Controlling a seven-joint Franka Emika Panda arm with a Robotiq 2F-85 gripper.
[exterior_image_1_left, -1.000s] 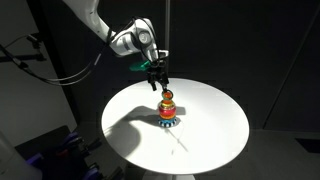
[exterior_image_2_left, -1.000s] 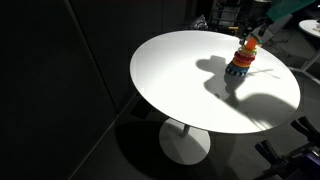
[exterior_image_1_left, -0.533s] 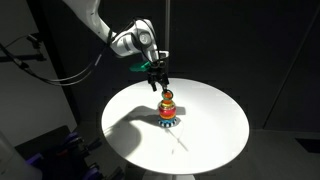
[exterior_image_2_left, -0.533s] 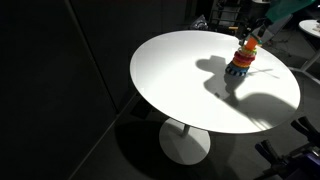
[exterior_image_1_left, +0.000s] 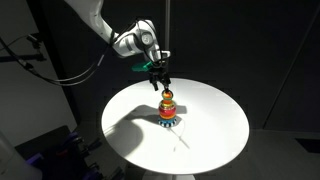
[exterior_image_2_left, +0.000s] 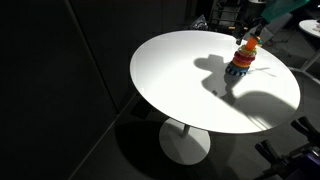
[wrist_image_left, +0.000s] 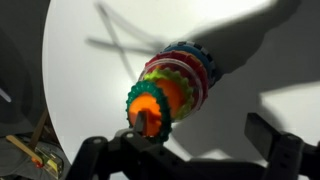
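Observation:
A stack of coloured toy rings on a peg (exterior_image_1_left: 167, 108) stands on the round white table (exterior_image_1_left: 210, 130); it also shows in the other exterior view (exterior_image_2_left: 240, 62). In the wrist view the stack (wrist_image_left: 172, 85) has a green ring and an orange top nearest the camera. My gripper (exterior_image_1_left: 159, 82) hangs just above the top of the stack, open and empty. In the wrist view the gripper (wrist_image_left: 205, 135) has one finger over the orange top and the other out to the right.
The table (exterior_image_2_left: 190, 80) stands on a single pedestal (exterior_image_2_left: 185, 140) in a dark room. Dark equipment and cables lie near the table's edge (exterior_image_1_left: 60, 150). A thin pole (exterior_image_1_left: 167, 25) rises behind the table.

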